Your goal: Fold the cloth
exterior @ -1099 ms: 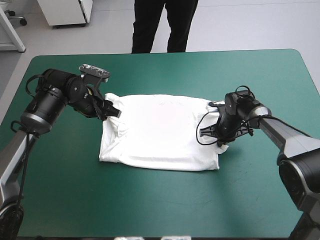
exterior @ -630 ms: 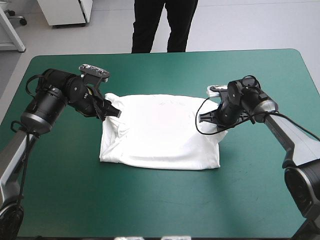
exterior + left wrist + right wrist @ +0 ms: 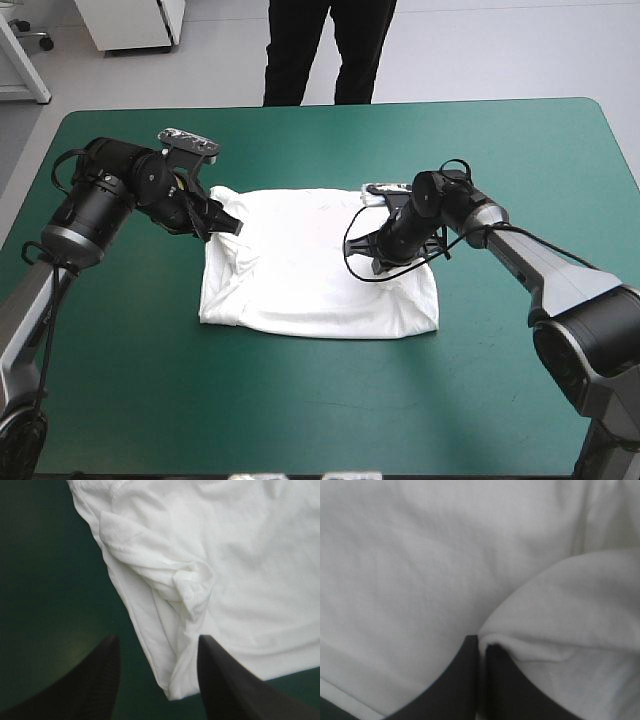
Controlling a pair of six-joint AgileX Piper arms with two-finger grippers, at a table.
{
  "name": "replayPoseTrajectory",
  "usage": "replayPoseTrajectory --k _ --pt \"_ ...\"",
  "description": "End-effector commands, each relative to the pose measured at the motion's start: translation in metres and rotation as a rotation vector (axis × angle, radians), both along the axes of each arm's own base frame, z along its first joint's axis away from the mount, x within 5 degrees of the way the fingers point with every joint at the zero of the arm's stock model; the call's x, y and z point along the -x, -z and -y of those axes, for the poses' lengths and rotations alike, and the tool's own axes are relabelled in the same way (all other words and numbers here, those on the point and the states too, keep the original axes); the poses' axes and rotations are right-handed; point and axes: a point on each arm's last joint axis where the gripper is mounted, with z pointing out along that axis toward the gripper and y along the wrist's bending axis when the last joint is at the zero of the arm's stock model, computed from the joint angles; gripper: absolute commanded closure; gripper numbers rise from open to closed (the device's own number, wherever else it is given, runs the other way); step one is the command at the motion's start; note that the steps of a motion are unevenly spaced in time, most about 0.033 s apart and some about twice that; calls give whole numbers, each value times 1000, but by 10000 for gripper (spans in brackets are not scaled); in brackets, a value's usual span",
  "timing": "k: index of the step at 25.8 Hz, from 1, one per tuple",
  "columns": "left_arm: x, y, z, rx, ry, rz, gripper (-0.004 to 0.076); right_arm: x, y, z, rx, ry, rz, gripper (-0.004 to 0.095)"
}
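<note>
t-shirt point(image 3: 300, 275) lies mid-table on the teal-green cover point(image 3: 300, 400), flat w/ bunched folds at its left edge. it looks light, soft and floppy (it'll sag from any pinch), so grab hems or corners, not mid-panel. right gripper point(image 3: 482, 642) is pinched onto a raised fold over the shirt's right part, left gripper point(image 3: 157, 645) has its fingers spread w/ a shirt corner below them, gripping nothing; bare cover all round, table edges well apart from the cloth, so there's room to swing a fold across.

Teal-green table point(image 3: 320, 400), pale floor point(image 3: 480, 50)
</note>
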Motion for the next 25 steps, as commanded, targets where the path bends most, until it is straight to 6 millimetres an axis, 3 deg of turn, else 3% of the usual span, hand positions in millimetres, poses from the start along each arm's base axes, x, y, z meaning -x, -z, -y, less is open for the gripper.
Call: replayPoseTrajectory --k 1,3,5,8,10,13,18,25 --pt "8 -23 -2 42 -6 91 378 0 -16 -8 -95 -21 18 924" --pt "8 -23 -2 42 -6 89 378 -1 -13 -10 -114 -35 6 911" --pt "9 -23 -2 40 -6 85 378 1 -13 -12 -117 -55 8 809" --pt "9 -23 -2 44 -15 82 378 5 -13 -11 -106 -67 -43 413" --pt "9 -23 -2 52 -29 80 378 9 -20 -9 -105 -76 -41 298" --pt "10 -22 -3 53 -39 66 378 16 -39 -3 -93 -89 16 304" --pt "14 -20 -4 40 -65 8 378 35 -86 19 -14 -54 175 304" --pt "21 -13 -10 31 -156 -23 378 61 -114 52 159 17 248 304"
